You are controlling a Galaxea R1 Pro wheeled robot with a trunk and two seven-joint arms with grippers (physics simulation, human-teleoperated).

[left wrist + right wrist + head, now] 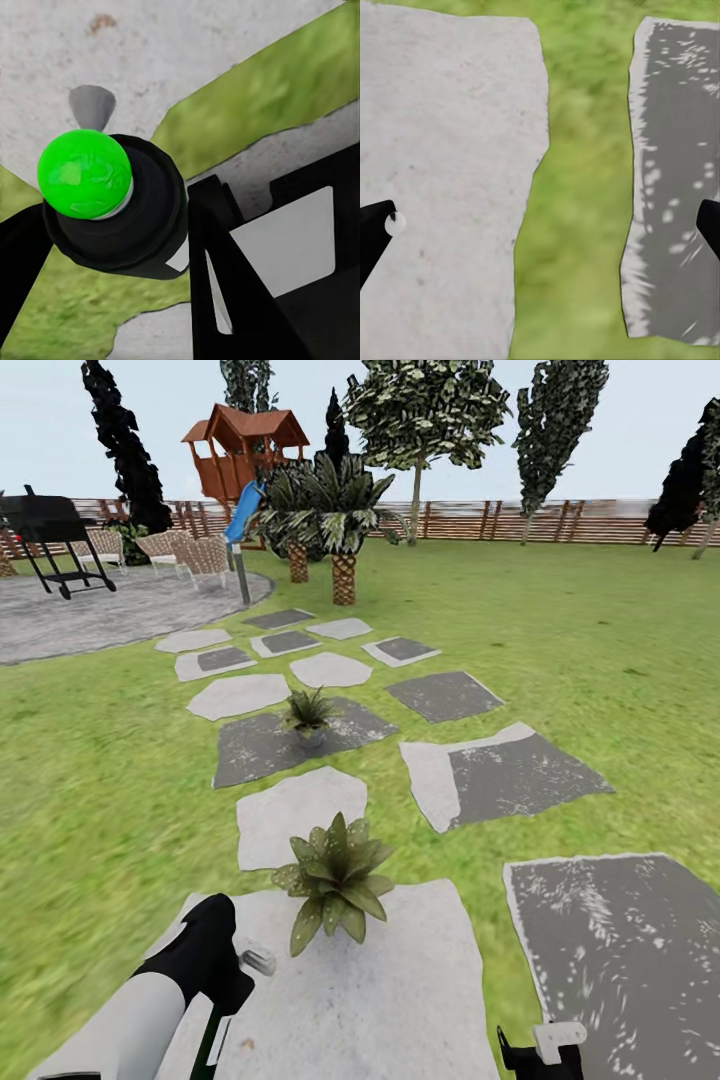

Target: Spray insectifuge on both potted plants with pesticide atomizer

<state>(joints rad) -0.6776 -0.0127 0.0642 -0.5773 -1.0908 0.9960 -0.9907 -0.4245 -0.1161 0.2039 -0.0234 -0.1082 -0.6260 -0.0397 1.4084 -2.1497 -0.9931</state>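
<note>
Green lawn [600, 620] spreads out ahead of us to a slatted fence [560, 520], with a path of pale and dark stepping stones [300, 815] running up the middle. We have stopped at the near end of that path, presumably so that both plants sit in line ahead of us.

Our nearest pale slab [400, 1000] carries the near plant [335, 880] at its far edge, close enough for a spray from where we stand. Further up the path, the far plant [308, 717] sits in its grey pot on a dark stone [260, 750], well apart from the first; we judge it will need a longer reach or a roll forward.

Our left gripper [215, 985] is low at the near left, closed on the atomizer [112, 202]. The left wrist view looks down along the dark bottle to its bright green end, held between the black fingers [225, 270], with the whitish nozzle [258, 960] pointing towards the near plant. That aim suggests the spraying of the first plant is the step in hand; no mist shows.

Our right gripper [540, 225] hangs idle over the grass strip between the pale slab and a dark one [675, 172], its fingertips spread wide with nothing between them, kept out of the way.
</note>
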